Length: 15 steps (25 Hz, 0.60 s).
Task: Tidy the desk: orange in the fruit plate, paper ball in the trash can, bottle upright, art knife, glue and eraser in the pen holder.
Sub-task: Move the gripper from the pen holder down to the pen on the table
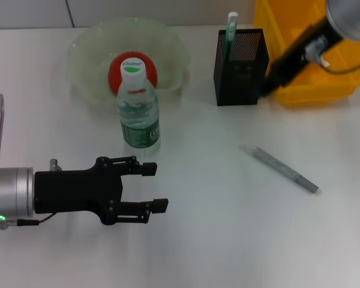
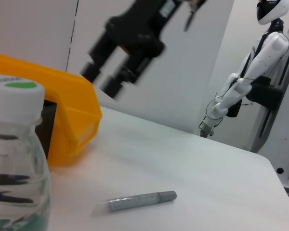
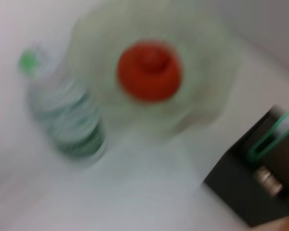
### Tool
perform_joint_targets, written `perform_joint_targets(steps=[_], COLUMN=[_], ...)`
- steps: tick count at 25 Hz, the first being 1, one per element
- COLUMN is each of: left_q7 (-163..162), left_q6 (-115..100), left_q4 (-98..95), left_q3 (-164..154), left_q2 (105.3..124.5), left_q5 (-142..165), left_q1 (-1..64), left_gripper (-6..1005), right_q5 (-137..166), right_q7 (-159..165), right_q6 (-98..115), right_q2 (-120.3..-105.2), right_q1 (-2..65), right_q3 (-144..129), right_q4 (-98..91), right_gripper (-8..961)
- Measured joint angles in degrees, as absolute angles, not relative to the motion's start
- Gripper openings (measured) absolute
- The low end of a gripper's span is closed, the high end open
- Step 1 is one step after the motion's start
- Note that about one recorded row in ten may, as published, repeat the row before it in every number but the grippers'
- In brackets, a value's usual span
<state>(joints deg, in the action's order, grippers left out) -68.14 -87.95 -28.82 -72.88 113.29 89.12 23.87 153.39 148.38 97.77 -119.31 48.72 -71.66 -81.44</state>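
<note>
The clear plastic water bottle with a green and white cap (image 1: 138,108) is standing upright on the white desk (image 1: 228,240), just in front of the pale green translucent fruit plate (image 1: 84,60). The round orange-red fruit (image 1: 117,71) is lying inside this plate, partly hidden behind the bottle cap. To the right of the plate, the black square mesh pen holder (image 1: 240,69) is standing near the back edge of the desk, and a green and white stick-shaped item (image 1: 231,30) is rising out of its back left corner. In the right wrist view a second small item seems to be lying inside the holder, but it is too blurred to name. The yellow plastic bin (image 1: 312,78) is sitting just beside the holder on its right.

The grey slim art knife (image 1: 279,168) is lying flat and diagonal on the open desk, well apart from the holder and from the bottle. Around it the surface is giving free room on every side.

The left gripper (image 1: 155,186) is hovering low, in front of the bottle and apart from it. Its two black fingers (image 1: 145,168) are pointing to the right, standing apart with a wide gap, and nothing is between them.

The right gripper (image 1: 270,86) is reaching down at the right edge of the pen holder, in front of the yellow bin. Its fingers are standing partly open.
</note>
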Motion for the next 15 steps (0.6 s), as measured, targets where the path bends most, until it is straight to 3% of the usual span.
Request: perform_joint_targets(steps=[9,15], left_q7=[-68.00,-68.13], left_q6=[-87.50,-87.25], left_q4=[-28.82,-28.83], left_q3=[-72.86,-72.87], left_q2=[113.48,113.72], left_q5=[89.24,89.30], left_q1=[24.43,24.79], left_gripper=[783,783], right_q5=[152.51,151.97], right_q7=[147.99,145.81], right_q6=[91.72,87.31], right_q2=[-119.46,-119.49], right_q1=[46.15,46.33], right_q3=[-78.65,-80.39], right_q4=[-67.83,-61.03], right_gripper=[595,465])
